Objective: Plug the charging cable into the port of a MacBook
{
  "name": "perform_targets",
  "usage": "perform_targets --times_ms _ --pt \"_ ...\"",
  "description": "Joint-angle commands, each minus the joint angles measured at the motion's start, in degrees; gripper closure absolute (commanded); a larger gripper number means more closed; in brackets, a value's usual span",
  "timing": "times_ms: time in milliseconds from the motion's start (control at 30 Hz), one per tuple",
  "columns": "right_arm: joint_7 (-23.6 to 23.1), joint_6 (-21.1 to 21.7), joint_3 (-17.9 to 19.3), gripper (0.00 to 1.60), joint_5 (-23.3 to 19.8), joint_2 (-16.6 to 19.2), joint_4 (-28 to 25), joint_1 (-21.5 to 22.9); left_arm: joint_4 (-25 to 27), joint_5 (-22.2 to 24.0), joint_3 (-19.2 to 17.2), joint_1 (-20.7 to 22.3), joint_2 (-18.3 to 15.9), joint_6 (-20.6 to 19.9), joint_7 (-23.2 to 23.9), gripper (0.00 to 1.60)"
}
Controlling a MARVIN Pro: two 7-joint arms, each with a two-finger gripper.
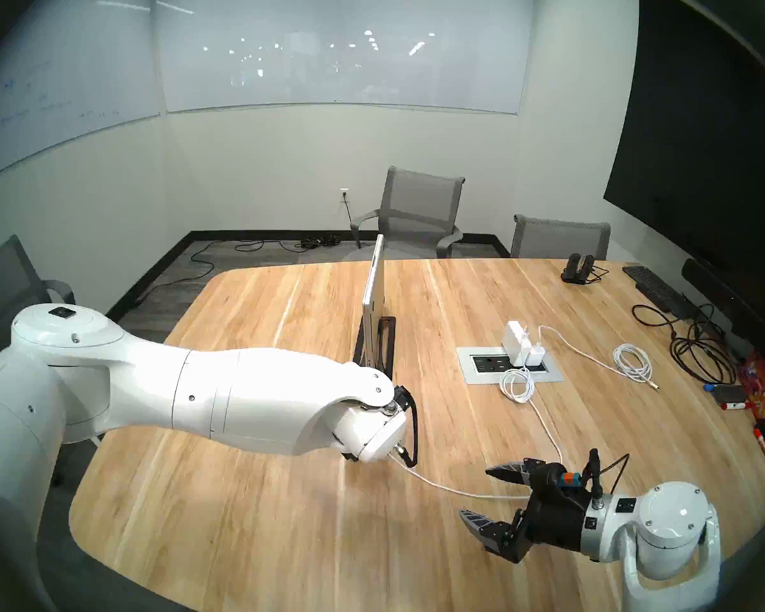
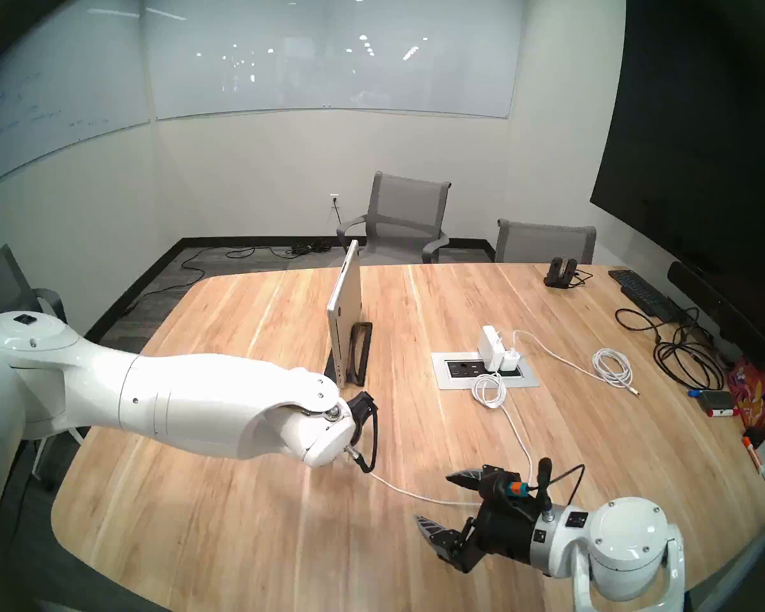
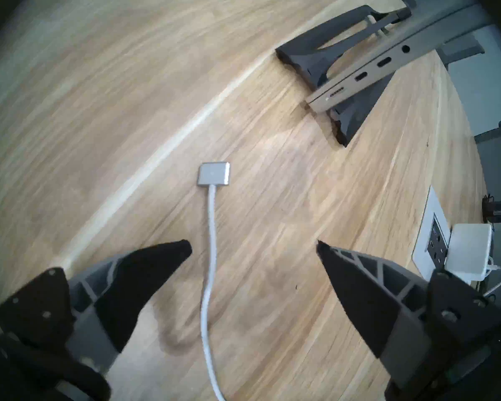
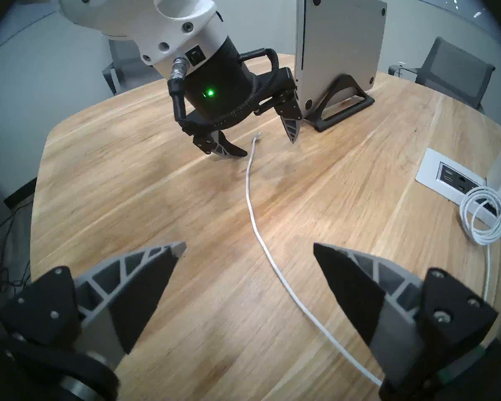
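The charging cable (image 3: 209,276) is laid flat on the wooden tabletop (image 1: 239,531), its squarish silver connector (image 3: 214,174) resting free and untouched. From there the cord is run toward the near right and then back to a white power adapter (image 1: 518,334) plugged into the recessed outlet panel (image 1: 469,368).

The left gripper (image 4: 269,147) is poised just above the connector end, pointed steeply down, with its fingers spread wide to either side of the cord; nothing is held between them. In the left wrist view the cord is seen passing between the two fingertips (image 3: 182,247), clear of both.

The MacBook (image 2: 347,306) is stood on edge in a dark vertical stand (image 2: 359,352), a little beyond the left gripper toward the far side. Its port edge (image 3: 373,73) is turned toward the connector, with several slots visible along it.

The right gripper (image 1: 482,494) is held at the near right, above the tabletop, its fingers likewise spread apart and empty; a stretch of the cord lies beneath it.

A separate coiled white cable (image 1: 632,361) is seen further right, well apart.
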State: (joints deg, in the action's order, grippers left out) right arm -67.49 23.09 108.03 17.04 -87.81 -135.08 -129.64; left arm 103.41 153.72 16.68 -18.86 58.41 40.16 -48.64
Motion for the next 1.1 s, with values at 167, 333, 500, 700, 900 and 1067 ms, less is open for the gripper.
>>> perform_targets --times_ms 167,333,500,700,900,1067 --pt "-0.1 0.0 0.2 0.00 0.0 0.0 -1.0 0.1 -1.6 0.2 0.5 -2.4 0.3 -0.4 2.3 0.00" --pt "-0.1 0.0 0.2 0.00 0.0 0.0 -1.0 0.1 -1.3 0.4 0.5 -2.3 0.3 -0.2 2.6 0.00" --pt "-0.1 0.0 0.2 0.00 0.0 0.0 -1.0 0.1 -1.2 0.5 0.6 -2.3 0.4 0.0 2.7 0.00" --pt "-0.2 0.0 0.2 0.00 0.0 0.0 -1.0 0.1 -1.1 0.6 0.6 -2.3 0.3 0.1 3.0 0.00" --pt "-0.2 0.0 0.2 0.00 0.1 -0.1 -1.0 0.1 -1.1 0.6 0.6 -2.4 0.3 0.3 3.6 0.00" --pt "-0.2 0.0 0.2 0.00 0.1 -0.1 -1.0 0.1 -1.3 0.6 0.7 -2.5 0.5 0.4 4.2 0.01"
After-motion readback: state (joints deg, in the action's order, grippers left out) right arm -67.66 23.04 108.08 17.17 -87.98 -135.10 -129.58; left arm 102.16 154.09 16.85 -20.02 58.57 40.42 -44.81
